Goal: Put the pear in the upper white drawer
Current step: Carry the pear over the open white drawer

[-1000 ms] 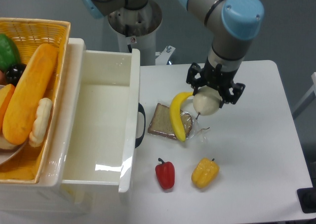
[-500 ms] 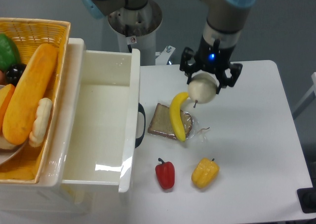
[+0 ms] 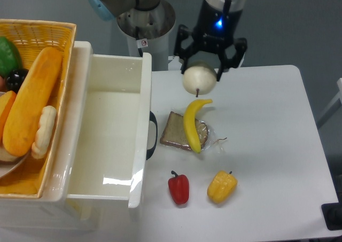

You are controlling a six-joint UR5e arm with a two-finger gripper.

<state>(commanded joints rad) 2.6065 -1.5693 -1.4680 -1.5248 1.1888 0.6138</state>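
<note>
We note the gripper (image 3: 200,70) aloft, jaws pinching the pear (image 3: 199,78), stem pointing down, above the counter (image 3: 267,146), banana (image 3: 192,124) on a bread slice (image 3: 173,131) at its 6 o'clock, upper white drawer (image 3: 109,140) open at its 8 o'clock.
</note>
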